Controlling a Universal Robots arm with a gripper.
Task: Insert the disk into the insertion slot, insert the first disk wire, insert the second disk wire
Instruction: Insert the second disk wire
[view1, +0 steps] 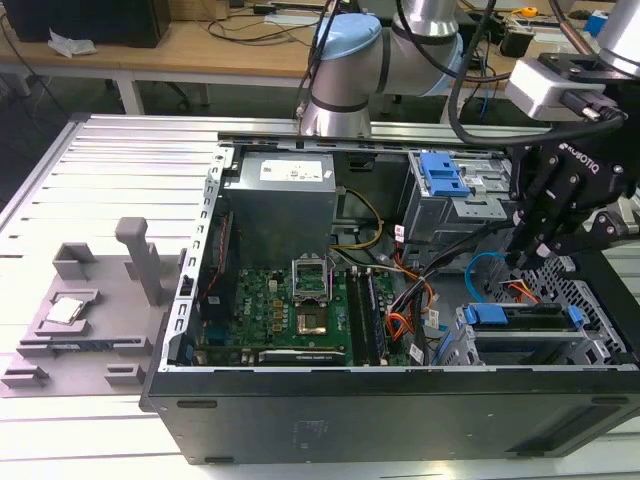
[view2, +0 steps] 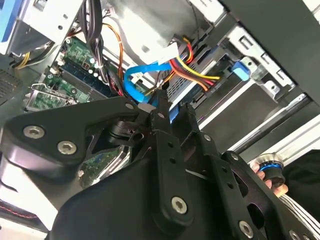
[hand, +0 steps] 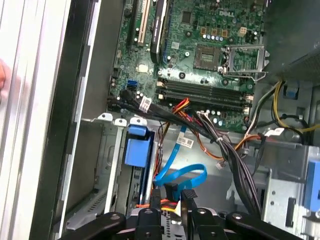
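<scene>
even, diffuse light brightens the ribbed table (view1: 120, 150) in the exterior view, the case interior (hand: 95, 160) sits in soft shadow, and the gripper (view2: 174, 102) renders near-black in the second wrist view.

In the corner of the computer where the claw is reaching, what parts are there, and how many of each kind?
Metal drive cages: 2 (insertion slot, taller cage)
Disk in blue carrier: 1
Blue cable: 1
Orange and red wire bundle: 1
Total: 5
</scene>
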